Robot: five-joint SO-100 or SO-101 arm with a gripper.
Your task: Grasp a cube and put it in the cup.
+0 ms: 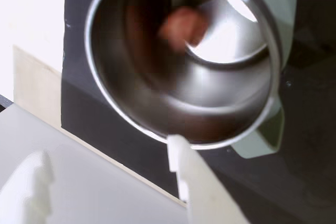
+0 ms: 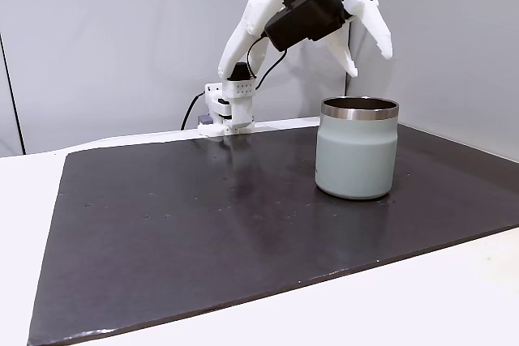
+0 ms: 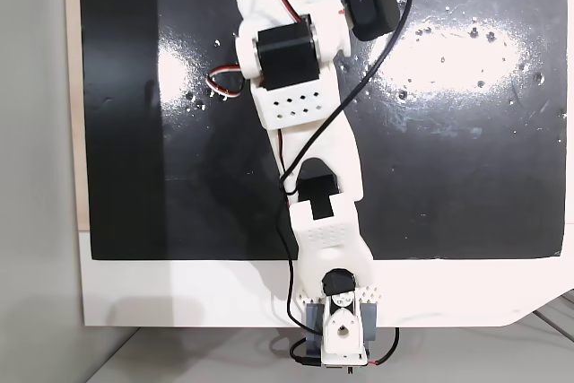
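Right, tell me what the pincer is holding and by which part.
Nothing. The pincer hangs open above the cup, and the reddish cube shows as a blur inside the cup, clear of both fingers.

A glossy black rectangular mat covers most of the white table, whose bare margin shows at 6 and 9 o'clock; a pale grey wall stands at 12 o'clock.
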